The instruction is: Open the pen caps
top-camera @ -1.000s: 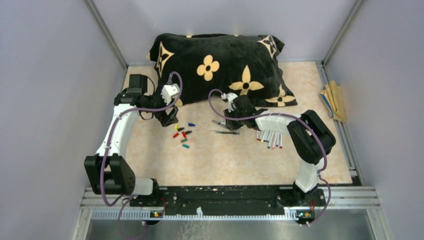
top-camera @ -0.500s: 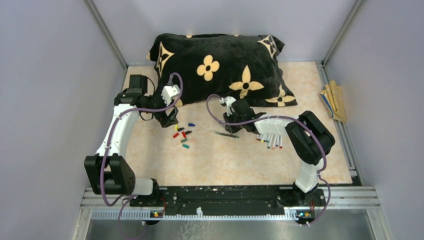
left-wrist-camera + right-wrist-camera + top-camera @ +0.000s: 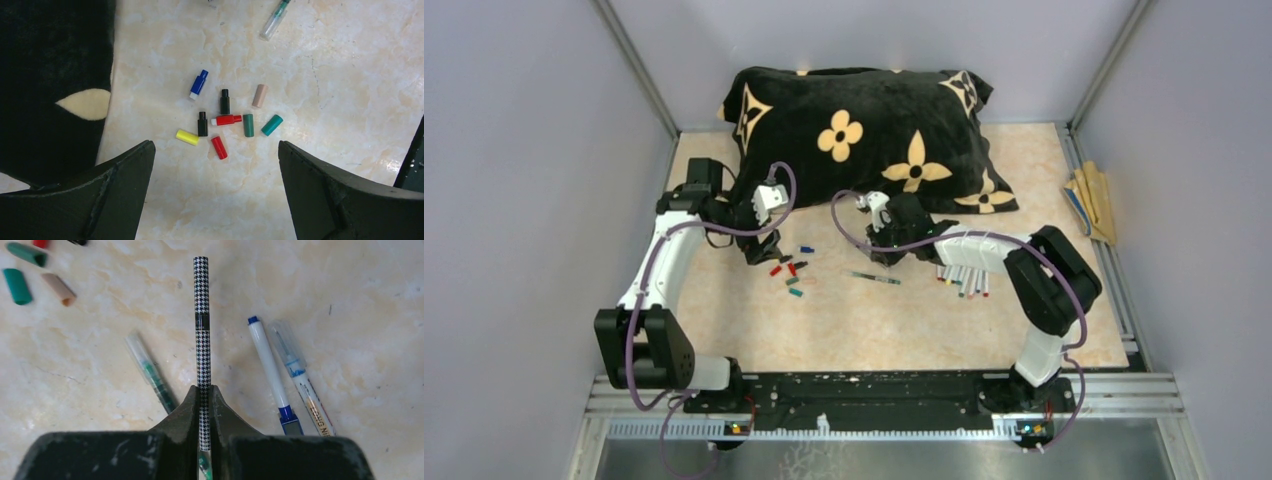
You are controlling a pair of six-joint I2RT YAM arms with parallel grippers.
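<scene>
Right fingers [image 3: 192, 402] now pinch the houndstooth pen [image 3: 201, 315], picked up off the counter [image 3: 350, 315] just in front of the pillow [image 3: 864, 130] (can't tell which end is the cap). Left fingers [image 3: 125, 175] spread, shifted closer over the loose caps [image 3: 225, 120] at the pillow's front-left corner. So: pen in hand, left probably comes across to pull.

The white-and-black left arm [image 3: 664, 262] reaches toward the far side, its black left gripper [image 3: 215, 150] pointing down, fingers spread wide. The white-and-black right arm [image 3: 980, 250] stretches leftward, and its black right gripper [image 3: 203, 391] is clamped on a slim black-and-white houndstooth pen [image 3: 202, 315].
</scene>
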